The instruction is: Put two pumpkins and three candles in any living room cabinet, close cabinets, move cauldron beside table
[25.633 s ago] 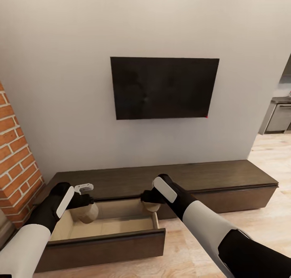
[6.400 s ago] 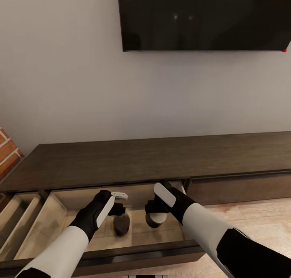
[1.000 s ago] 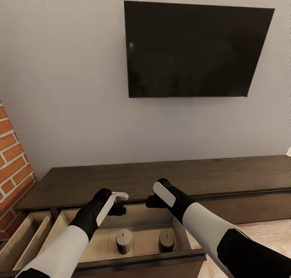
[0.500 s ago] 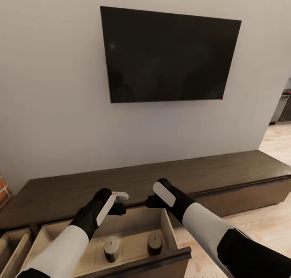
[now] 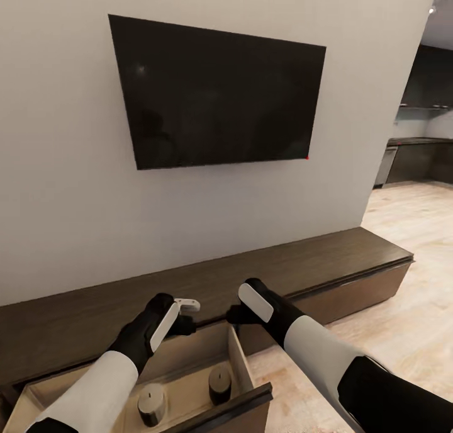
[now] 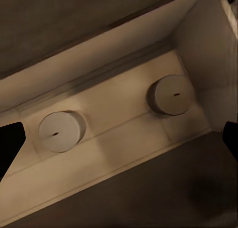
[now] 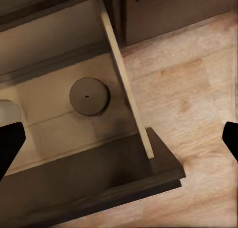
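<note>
Inside open cabinet (image 5: 207, 364), unlabelled candles (image 5: 219, 384)

The cabinet (image 5: 327, 263) is matt dark wood, its drawer (image 6: 124, 128) smooth pale wood; floor (image 7: 198, 104) light planks.

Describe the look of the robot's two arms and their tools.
Both arms have white upper segments, black forearms and black wrists. Each wrist carries a rounded white oblong panel. The left tool has a pale grey-white finger; the right tool looks black. No cables or markings are visible.
</note>
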Robot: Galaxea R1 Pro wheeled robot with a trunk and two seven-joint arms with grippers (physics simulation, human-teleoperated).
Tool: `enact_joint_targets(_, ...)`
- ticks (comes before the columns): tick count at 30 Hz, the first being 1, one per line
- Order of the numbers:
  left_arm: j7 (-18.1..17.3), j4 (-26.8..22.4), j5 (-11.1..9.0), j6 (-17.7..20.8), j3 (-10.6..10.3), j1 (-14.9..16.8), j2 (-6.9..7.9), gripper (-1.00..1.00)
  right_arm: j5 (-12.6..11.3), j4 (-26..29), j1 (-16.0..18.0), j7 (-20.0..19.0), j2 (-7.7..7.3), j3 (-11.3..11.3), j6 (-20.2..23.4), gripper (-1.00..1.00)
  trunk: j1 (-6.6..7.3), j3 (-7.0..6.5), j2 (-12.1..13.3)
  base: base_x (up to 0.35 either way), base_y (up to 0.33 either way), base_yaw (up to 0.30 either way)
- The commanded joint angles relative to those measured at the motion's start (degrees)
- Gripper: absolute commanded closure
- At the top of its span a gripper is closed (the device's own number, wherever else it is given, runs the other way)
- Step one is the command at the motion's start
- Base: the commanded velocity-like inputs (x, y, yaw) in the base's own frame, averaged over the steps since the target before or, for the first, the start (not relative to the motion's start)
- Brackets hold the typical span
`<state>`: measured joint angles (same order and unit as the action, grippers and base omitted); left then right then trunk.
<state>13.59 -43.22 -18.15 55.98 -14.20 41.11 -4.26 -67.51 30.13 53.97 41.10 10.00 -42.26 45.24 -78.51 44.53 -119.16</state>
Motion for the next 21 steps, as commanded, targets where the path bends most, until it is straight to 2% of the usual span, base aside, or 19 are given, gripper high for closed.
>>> enact_joint_targets(1, 0.56, -0.08, -0.62, 0.18, -0.13, 0.02, 0.04, -1.00, -0.51, 0.01, 0.06, 0.48, 0.00, -0.28, 0.02, -1.00, 0.23, -0.12, 0.39, 0.000, 0.000, -0.292)
enact_joint_targets(21, 0.72, -0.10, -0.46, 0.18, -0.13, 0.02, 0.00, -1.00, -0.51, 0.01, 0.08, 0.47, 0.00, -0.28, 0.02, -1.00, 4.63, -3.71, 8.41, 0.000, 0.000, -0.292)
